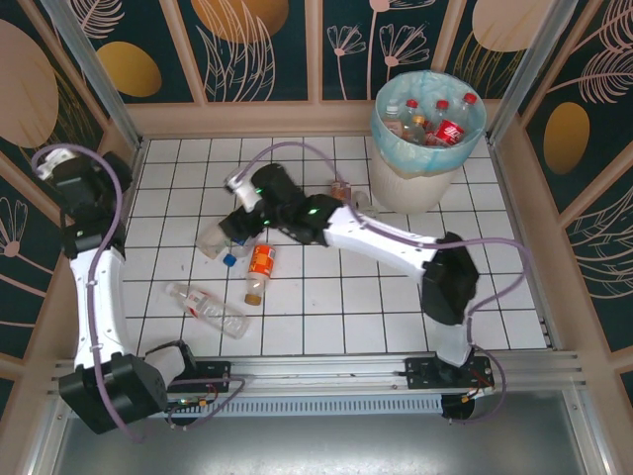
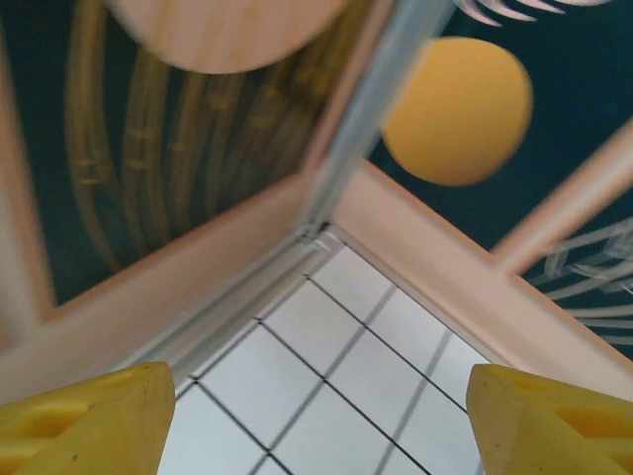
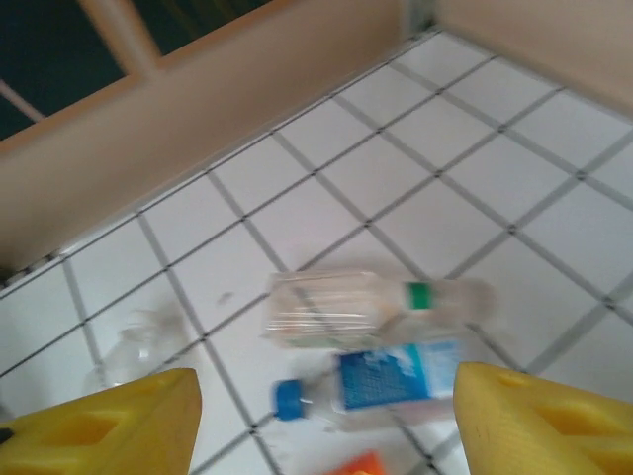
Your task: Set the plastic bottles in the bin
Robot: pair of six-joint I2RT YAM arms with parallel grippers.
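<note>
White tiled tabletop [image 1: 396, 297], walled on three sides, is carrying the whole scene. Round white bin lined with a light blue-green bag [image 1: 404, 183] is standing at the far right corner and is already holding several plastic bottles [image 1: 450, 129], one red-labelled. Right hand [image 3: 326, 396] is reaching across to the left-centre tiles, yellow fingers spread wide and gripping nothing, hovering over a cluster of bottles. Left hand [image 2: 321, 396] is hanging raised, facing the far left corner, likewise wide and empty. Beneath the right hand, a clear bottle with a green neck ring [image 3: 366, 307] and a blue-labelled, blue-capped bottle [image 3: 386, 381] are lying close side by side. An orange-labelled bottle [image 1: 260, 272] and a clear bottle with a pink-red label [image 1: 208, 309] are lying nearer the arm bases. Step in hand, as judged: lining up a pick. The next move is calling for a descent that straddles one bottle across its body, a closing grip, then a carry to the bin
</note>
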